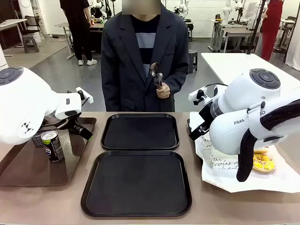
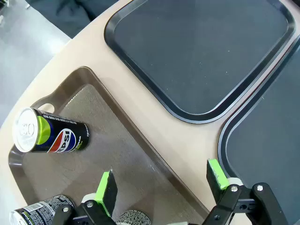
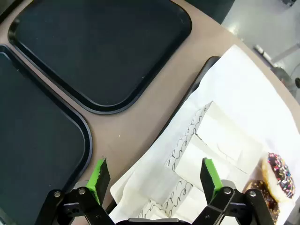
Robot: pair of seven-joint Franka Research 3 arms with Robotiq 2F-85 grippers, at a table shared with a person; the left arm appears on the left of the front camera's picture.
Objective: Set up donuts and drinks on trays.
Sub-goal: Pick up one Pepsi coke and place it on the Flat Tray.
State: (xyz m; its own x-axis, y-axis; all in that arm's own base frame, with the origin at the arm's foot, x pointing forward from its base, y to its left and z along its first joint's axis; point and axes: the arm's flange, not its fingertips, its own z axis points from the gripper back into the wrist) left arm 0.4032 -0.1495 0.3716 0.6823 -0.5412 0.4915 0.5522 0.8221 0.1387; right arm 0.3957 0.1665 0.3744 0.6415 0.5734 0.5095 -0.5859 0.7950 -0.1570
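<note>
Two black trays, front view: the far tray (image 1: 140,133) and the near tray (image 1: 137,185) lie at table centre, one at 12 o'clock of the other. Both are bare, so the setup looks barely begun.
Brown tray, front view: at 9 o'clock of the black trays (image 1: 23,171), carrying a green-topped black can (image 1: 52,145).
Person, front view: at 12 o'clock, one hand (image 1: 163,90) holding tongs (image 1: 155,74).
Donut, front view: a yellow-sprinkled donut (image 1: 263,161) lies on white paper (image 1: 243,180) at 3 o'clock.
Left gripper, left wrist view: released (image 2: 161,183), nothing between the pads, hanging over the brown tray's right edge.
Cans, left wrist view: the Pepsi can (image 2: 49,137) stands at 10 o'clock and the grey-patterned can (image 2: 40,213) at 8 o'clock, both on the brown tray. What looks like another patterned can top (image 2: 133,218) shows at 6 o'clock.
Next move, left: probably shift toward a slim can and lower the jaws astride it.
Right gripper, right wrist view: spread and empty (image 3: 154,180) above printed paper sleeves (image 3: 206,140).
Donuts, right wrist view: a chocolate sprinkled donut (image 3: 281,171) and a brown donut (image 3: 262,194) lie at 3 o'clock on the paper.
Next move, right: likely a gentle pinch on one sleeve.
</note>
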